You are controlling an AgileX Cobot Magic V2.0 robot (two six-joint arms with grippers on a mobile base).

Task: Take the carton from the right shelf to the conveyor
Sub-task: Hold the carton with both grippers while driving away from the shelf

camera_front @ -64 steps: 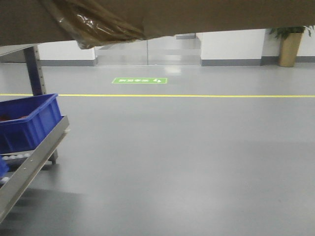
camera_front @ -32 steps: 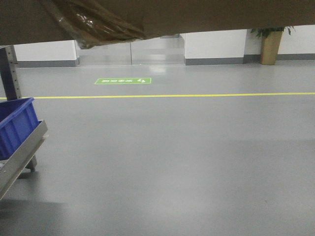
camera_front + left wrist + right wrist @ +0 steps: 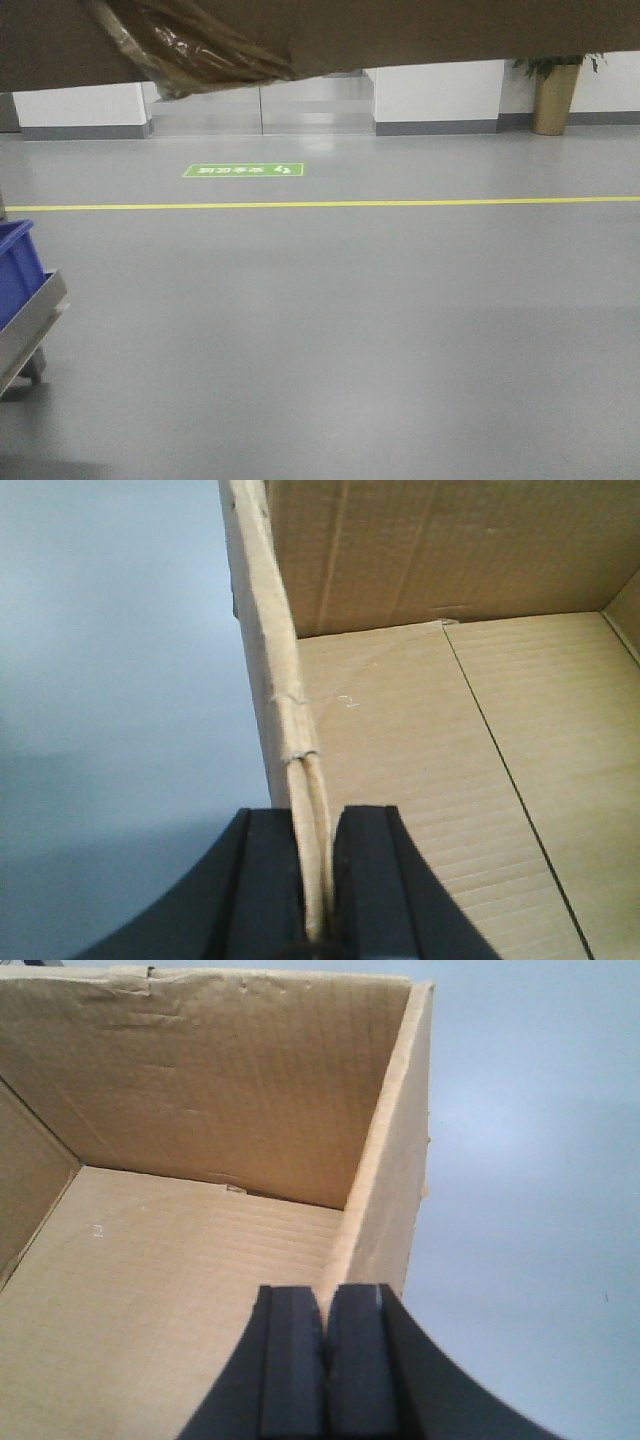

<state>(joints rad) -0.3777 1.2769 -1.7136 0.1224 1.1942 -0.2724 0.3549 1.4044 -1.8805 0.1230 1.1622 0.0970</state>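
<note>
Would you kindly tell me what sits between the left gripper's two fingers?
The carton's doubled side wall sits there, pinched by the left gripper, as the left wrist view shows.

Am pinching left gripper (image 3: pixel 318 830) onto carton (image 3: pixel 450 730) wall, pads (image 3: pixel 268 880) pressed either side. Am clamping right gripper (image 3: pixel 323 1310) likewise, jaws nearly meeting.

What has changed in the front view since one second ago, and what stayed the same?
The blue bin and the rack under it slid left, almost out of view. The green floor sign and plant pot shifted left too, so the camera seems to swing right. The carton stays at the top of the view; the left end effector and right end effector grip its walls.
</note>
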